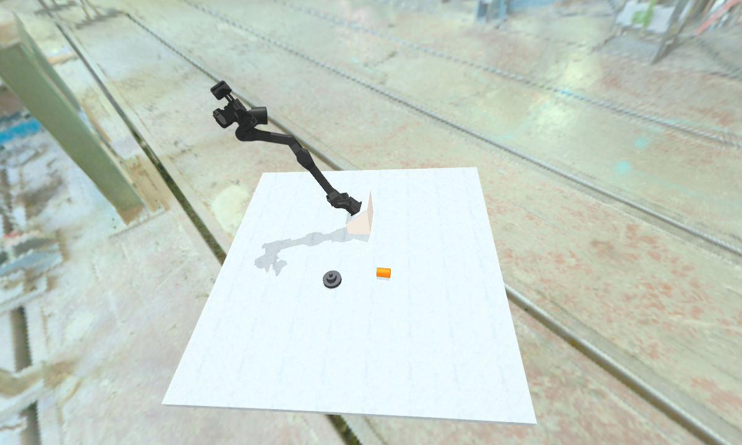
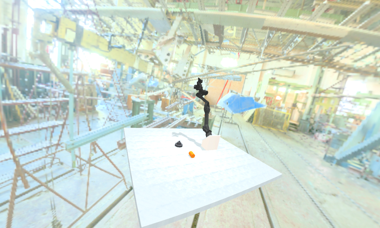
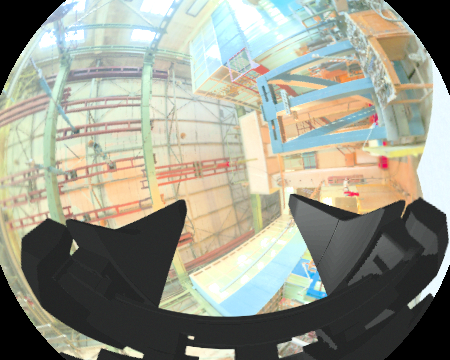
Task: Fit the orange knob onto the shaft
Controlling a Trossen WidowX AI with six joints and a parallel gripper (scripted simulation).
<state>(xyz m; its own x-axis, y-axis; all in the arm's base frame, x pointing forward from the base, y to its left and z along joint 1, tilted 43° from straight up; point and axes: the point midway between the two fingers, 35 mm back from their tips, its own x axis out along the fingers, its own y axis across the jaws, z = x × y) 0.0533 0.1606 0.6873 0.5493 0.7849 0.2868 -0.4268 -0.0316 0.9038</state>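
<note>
"Workshop bkgd, white table [image 1: 362, 354] [image 2: 191, 192] up front. Loc of orange knob [image 1: 383, 272] [image 2: 191, 154]?"
"Lying on its side on tbl, apart from dark round pedestal [image 1: 332, 282] [image 2: 178, 145]."
"And gripper [image 1: 218, 103] [image 2: 196, 83] [image 3: 237, 200]?"
"Wide open, up high, well apart from both."

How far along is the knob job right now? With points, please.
Nothing looks done yet: the orange knob [image 1: 383, 272] [image 2: 191, 154] lies on its side on the white table [image 1: 362, 354] [image 2: 185, 181], apart from the round pedestal [image 1: 332, 283] [image 2: 178, 145]. Nothing is in hand; the claw [image 3: 237, 200] is open and raised. Left: pick up, upright, align, push down, release.
</note>
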